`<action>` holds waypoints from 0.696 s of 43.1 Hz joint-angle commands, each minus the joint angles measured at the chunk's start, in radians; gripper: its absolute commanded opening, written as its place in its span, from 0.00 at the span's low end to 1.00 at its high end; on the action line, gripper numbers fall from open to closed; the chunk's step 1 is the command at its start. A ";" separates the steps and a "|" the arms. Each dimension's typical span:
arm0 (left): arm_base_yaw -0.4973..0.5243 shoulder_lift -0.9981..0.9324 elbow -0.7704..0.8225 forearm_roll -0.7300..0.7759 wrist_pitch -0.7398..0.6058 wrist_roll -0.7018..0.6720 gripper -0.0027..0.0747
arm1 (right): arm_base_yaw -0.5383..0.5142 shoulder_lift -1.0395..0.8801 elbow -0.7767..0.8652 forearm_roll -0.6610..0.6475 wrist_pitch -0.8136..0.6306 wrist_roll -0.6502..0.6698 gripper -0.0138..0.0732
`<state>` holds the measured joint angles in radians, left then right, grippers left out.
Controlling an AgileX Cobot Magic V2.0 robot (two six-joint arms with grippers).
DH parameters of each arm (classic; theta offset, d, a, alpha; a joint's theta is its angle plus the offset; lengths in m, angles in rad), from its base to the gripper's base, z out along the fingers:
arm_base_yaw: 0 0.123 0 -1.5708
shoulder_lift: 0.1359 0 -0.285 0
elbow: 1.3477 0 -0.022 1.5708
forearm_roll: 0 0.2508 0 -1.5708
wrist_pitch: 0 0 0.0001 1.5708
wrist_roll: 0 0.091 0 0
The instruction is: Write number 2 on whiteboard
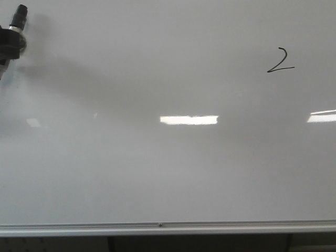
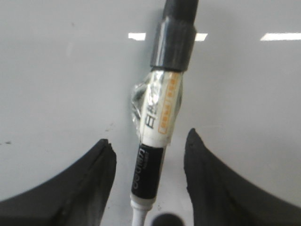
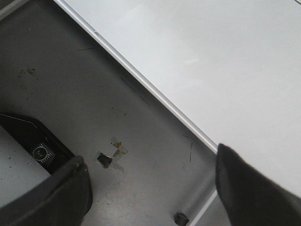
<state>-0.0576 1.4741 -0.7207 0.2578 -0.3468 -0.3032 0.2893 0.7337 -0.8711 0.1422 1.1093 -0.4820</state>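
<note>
The left gripper (image 2: 149, 155) has the marker (image 2: 157, 127) between its open fingers — the number 2 (image 1: 280, 60) is sitting well apart from it, far across the whiteboard (image 1: 168, 173). The right gripper (image 3: 150, 188) is hanging open over the floor. A stray touch of the tip risks marking the board — smudging is possible too.

— What's cut off?
— The left gripper (image 1: 9, 42) at the front view's edge; only the marker's (image 1: 20, 17) end shows.
— And the marker's tip?
— Out of frame in the wrist view; label print is blurred.
</note>
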 commanded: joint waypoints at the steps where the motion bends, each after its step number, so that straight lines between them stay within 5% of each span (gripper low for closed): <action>1: 0.002 -0.142 -0.035 0.049 0.045 0.001 0.49 | -0.006 0.001 -0.038 0.000 -0.033 0.033 0.82; 13: -0.093 -0.464 -0.176 0.083 0.729 0.011 0.49 | -0.006 0.001 -0.128 -0.093 0.081 0.361 0.82; 21: -0.259 -0.601 -0.258 0.040 1.095 0.112 0.49 | -0.006 -0.019 -0.156 -0.094 0.124 0.419 0.82; 30: -0.444 -0.724 -0.266 -0.067 1.277 0.129 0.48 | -0.006 -0.122 -0.155 -0.094 0.103 0.428 0.82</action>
<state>-0.4321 0.7993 -0.9497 0.2341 0.9173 -0.1823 0.2893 0.6578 -0.9962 0.0570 1.2619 -0.0613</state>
